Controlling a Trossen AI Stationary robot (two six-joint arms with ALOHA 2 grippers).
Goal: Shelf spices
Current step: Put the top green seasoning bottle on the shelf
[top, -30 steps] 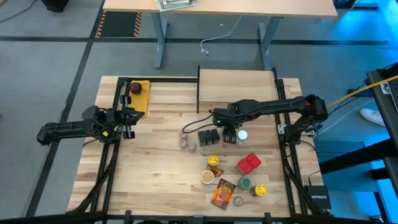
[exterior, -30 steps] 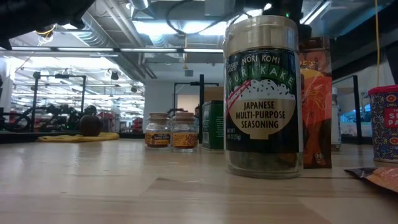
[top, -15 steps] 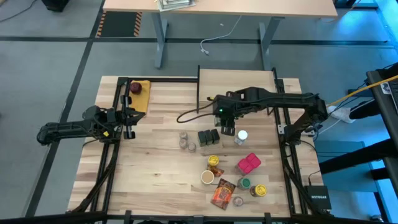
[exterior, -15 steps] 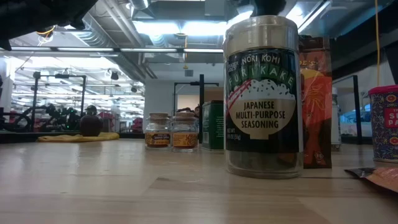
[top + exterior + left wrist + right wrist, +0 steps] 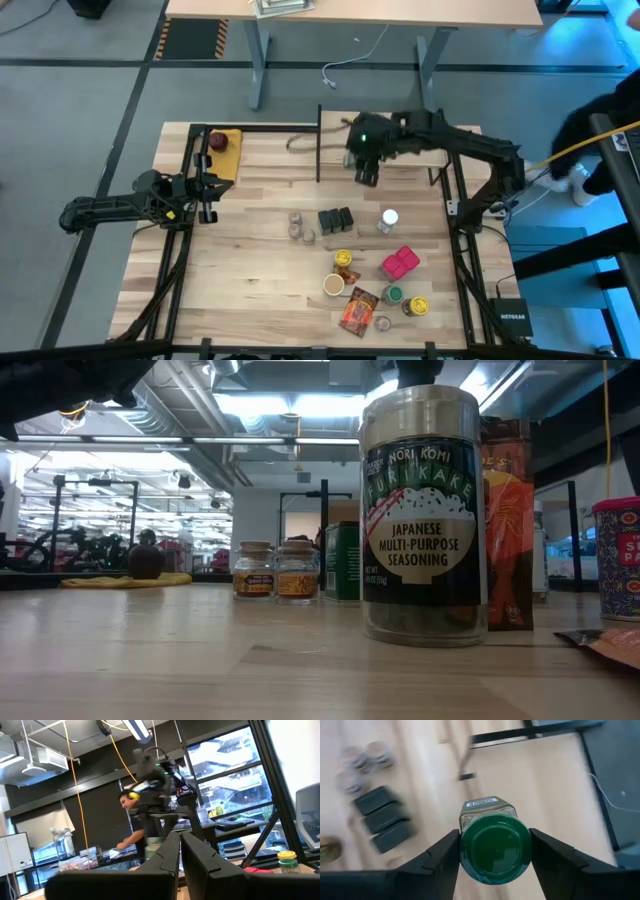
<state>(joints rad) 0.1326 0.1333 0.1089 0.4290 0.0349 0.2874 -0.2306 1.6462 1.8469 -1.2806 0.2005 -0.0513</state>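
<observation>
1. Fingers (image 5: 440, 857) of the right gripper (image 5: 366, 165) stand part-way apart, clamped on either side of a green-lidded jar (image 5: 495, 847), which hangs above the shelf's front left part, clear of the board.
2. Pressed together with nothing between them, the fingers of the left gripper (image 5: 208, 199) wait over the table's left side, well apart from the spices.
3. Largest, the plank tabletop (image 5: 250, 270) has bare wood across its left half and front left corner.
4. On the far right of the table, the shelf (image 5: 400, 135) shows bare pale board.
5. One yellow pad (image 5: 228, 150) with a dark red round thing (image 5: 217, 141) lies at the far left corner.
6. Three dark tins (image 5: 336, 220) sit side by side at the centre; one red box (image 5: 400, 263) and one orange packet (image 5: 359, 311) lie nearer the front.
7. Three small jars (image 5: 300, 228) stand just left of the tins, one white-lidded jar (image 5: 389, 219) to their right; about six more jars cluster near the packet.
</observation>
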